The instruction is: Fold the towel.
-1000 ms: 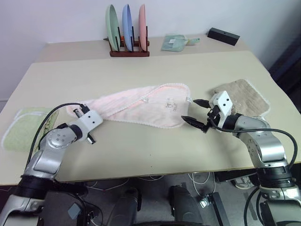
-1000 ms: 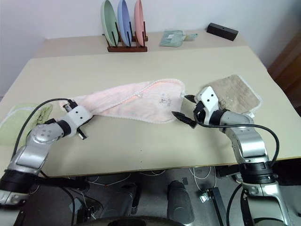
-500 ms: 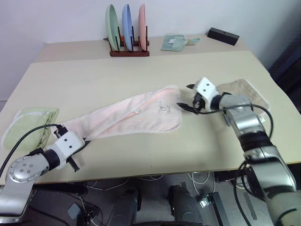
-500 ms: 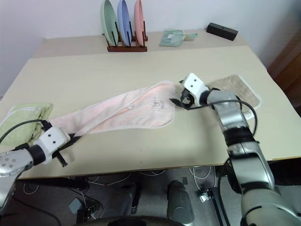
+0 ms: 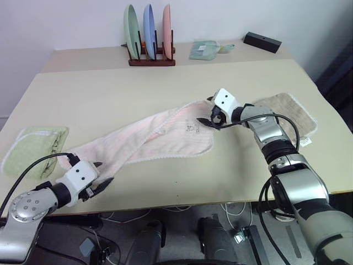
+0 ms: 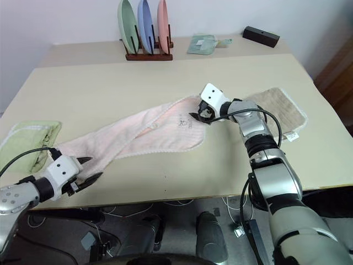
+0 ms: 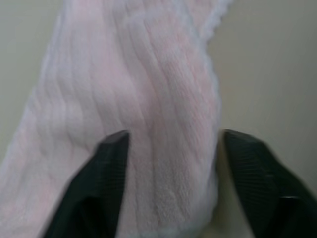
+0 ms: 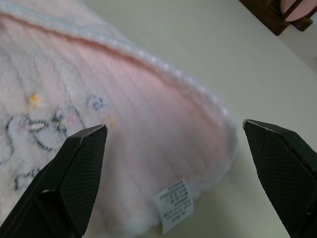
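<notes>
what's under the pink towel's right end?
Bare beige table. The towel lies flat there, its white label at the edge. The right gripper hovers open above it. Whatever the cloth itself covers is hidden.

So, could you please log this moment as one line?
pale pink fluffy terry towel: stretched, unfolded | left tool: open at near end | right tool: open over far end

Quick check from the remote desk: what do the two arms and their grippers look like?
Both arms are silver-grey metal with black joint bands and a loose black cable looping to the wrist. Each wrist carries a white block. The left gripper and right gripper each have two black, pointed, textured fingers.
</notes>
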Tool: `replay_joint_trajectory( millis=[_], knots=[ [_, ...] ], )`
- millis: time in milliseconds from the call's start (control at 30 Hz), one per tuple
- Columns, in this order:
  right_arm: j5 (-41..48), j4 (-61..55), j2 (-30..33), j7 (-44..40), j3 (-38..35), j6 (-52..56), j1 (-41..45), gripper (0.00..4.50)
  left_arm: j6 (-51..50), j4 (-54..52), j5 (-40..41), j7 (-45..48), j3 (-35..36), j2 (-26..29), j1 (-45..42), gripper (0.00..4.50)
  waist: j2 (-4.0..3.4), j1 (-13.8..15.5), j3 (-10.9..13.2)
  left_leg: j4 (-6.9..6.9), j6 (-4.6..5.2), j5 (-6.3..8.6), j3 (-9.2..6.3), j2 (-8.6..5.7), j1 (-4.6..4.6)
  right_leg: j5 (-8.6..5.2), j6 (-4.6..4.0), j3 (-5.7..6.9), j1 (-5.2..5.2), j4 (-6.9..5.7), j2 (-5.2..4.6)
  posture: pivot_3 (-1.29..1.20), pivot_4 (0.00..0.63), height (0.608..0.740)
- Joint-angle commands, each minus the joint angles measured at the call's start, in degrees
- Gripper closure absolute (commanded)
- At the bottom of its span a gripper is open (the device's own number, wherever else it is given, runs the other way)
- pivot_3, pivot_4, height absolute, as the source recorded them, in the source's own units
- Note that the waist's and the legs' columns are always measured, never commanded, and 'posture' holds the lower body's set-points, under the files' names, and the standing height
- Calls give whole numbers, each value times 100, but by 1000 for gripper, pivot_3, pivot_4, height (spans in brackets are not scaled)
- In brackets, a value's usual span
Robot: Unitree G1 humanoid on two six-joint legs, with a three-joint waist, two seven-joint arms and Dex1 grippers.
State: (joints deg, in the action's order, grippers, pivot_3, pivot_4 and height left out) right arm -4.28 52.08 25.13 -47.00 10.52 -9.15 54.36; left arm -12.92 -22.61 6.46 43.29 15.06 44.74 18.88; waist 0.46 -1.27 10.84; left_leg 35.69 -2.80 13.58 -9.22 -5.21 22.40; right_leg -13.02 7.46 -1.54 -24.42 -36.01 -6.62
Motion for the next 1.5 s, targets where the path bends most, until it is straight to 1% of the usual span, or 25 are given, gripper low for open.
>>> replay_joint_trajectory(
  millis=[33,100,133,200,333,467,633,733,900,1067,1267,1400,1467,1500],
  knots=[
    [110,-544,94,-99,-158,45,-90,0,101,-13,-47,-64,201,12,65,1569,0,-5,0,0,0,0,0,0,0,0,0,0,-1,0,0,0,150,738],
    [120,-669,109,-107,-185,118,-133,0,117,17,-34,-82,204,2,47,1569,-1,-8,0,0,0,0,0,0,0,0,0,0,-1,-1,0,0,150,738],
    [125,-716,115,-106,-197,146,-148,0,133,32,-24,-92,207,-6,37,1806,-1,-9,0,0,0,0,1,0,-1,0,0,0,-1,-1,0,0,150,738],
    [134,-786,127,-112,-213,194,-162,0,177,56,-32,-124,216,-10,22,2417,-1,-9,0,0,0,0,1,1,-1,0,0,0,-1,-1,0,0,150,738],
    [128,-818,151,-116,-221,239,-123,0,145,0,28,-82,230,44,-8,4470,0,-3,0,0,0,0,1,1,0,0,0,0,-1,-1,0,0,150,738],
    [-69,-451,127,-61,-98,28,88,0,115,-69,11,-70,235,81,12,4470,0,-3,0,0,0,0,2,0,0,0,0,-1,-1,-1,-1,0,150,738],
    [-505,648,-124,242,156,-480,717,0,37,-263,103,29,246,77,171,4470,-1,-92,0,-2,-1,-1,3,1,-1,0,-1,-1,-3,-2,0,0,150,738],
    [-738,1200,-303,466,263,-731,1067,0,70,-336,76,127,297,100,379,4470,-1,-149,0,-9,-2,-1,1,2,-2,0,-2,0,-4,-2,1,0,150,738],
    [-951,1877,-597,791,270,-733,1512,0,261,-425,143,354,592,50,966,4470,-1,-163,0,-20,-2,-1,3,3,-2,-2,-5,-3,-11,-1,2,0,150,738],
    [-1068,2168,-761,951,231,-684,1681,0,692,-218,-51,436,835,-9,1578,4470,-2,-196,0,-24,-2,-1,3,4,-3,-3,-7,-3,-12,-1,3,0,150,738],
    [-1383,2239,-929,1079,421,-1127,1727,0,916,-141,-58,415,870,-143,1830,4470,-3,-249,0,-30,-3,-2,3,3,-6,-4,-8,-3,-12,-2,3,0,150,738],
    [-1599,2351,-1083,1411,509,-1043,1778,0,925,-167,-61,410,880,-166,1876,4470,-6,-276,-1,-43,-5,-3,3,4,-14,-6,-13,-5,-13,-4,6,0,150,738],
    [-1698,2428,-1149,1651,528,-853,1779,545,921,-223,-69,413,908,-188,1949,4500,-6,-274,-1,-43,-5,-3,2,5,-14,-7,-14,-5,-13,-5,7,0,150,738],
    [-1713,2458,-1177,1720,512,-760,1771,892,920,-249,-77,411,925,-202,1987,4500,-5,-274,-2,-43,-5,-3,3,5,-14,-7,-15,-5,-13,-4,7,0,150,738]
  ],
)
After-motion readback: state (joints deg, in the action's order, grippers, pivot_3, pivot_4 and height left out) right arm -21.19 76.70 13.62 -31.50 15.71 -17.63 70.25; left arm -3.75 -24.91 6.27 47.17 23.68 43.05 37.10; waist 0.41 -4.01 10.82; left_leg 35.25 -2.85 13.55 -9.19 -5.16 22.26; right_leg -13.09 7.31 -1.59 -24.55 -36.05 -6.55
